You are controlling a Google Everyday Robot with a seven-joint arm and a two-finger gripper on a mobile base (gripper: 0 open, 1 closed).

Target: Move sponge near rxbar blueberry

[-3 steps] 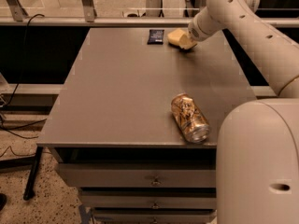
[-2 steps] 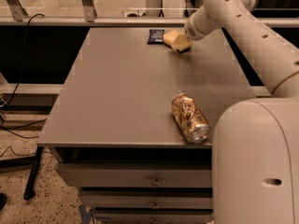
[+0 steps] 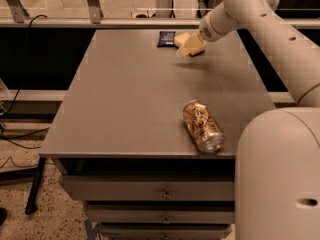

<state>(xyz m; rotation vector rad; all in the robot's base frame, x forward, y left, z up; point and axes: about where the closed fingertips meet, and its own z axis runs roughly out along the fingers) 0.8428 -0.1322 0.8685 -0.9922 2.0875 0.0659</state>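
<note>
Camera view, upper middle of the frame: your gripper (image 3: 196,43) hangs from the white arm (image 3: 280,39) over the far end of the grey table (image 3: 130,99), right at the pale yellow sponge (image 3: 184,48). It is open and does not grasp the sponge. The sponge is just right of the dark rxbar blueberry (image 3: 166,38). A gold-brown can (image 3: 202,125) lies on its side at lower right.

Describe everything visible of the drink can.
The drink can looks like shiny gold-brown metal with pale print. It lies on its side near the front right edge of the grey table, its silvery end turned toward the front. Only the table touches it. The gripper is far off at the back, beside the rxbar blueberry.
</note>
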